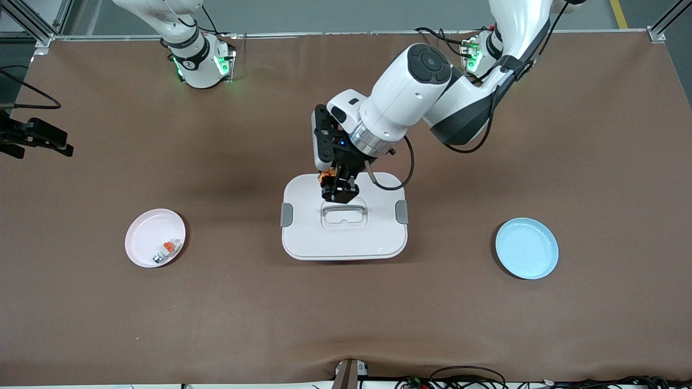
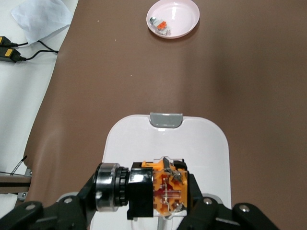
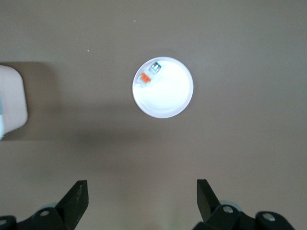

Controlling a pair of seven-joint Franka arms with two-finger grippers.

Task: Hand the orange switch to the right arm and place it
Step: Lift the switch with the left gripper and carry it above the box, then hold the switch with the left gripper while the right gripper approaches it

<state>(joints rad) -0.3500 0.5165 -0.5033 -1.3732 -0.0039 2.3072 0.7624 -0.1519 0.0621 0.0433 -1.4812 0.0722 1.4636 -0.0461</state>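
Observation:
My left gripper [image 1: 338, 189] is shut on the orange switch [image 1: 326, 176] and holds it just above the white lidded box [image 1: 324, 237] at the table's middle. In the left wrist view the switch [image 2: 153, 189], with its black body, silver ring and orange end with metal contacts, lies crosswise between the black fingers [image 2: 76, 201] of the left gripper [image 2: 144, 196]. The box lid [image 2: 168, 139] is below it. My right gripper [image 3: 141, 191] is open and empty, high over the table near the pink plate [image 3: 168, 96]. It is at the left edge of the front view.
The pink plate [image 1: 146, 237] toward the right arm's end holds a whitish-grey part with an orange tab [image 1: 166, 251]. A blue plate [image 1: 527, 248] lies toward the left arm's end. My black right gripper juts in at the table's edge.

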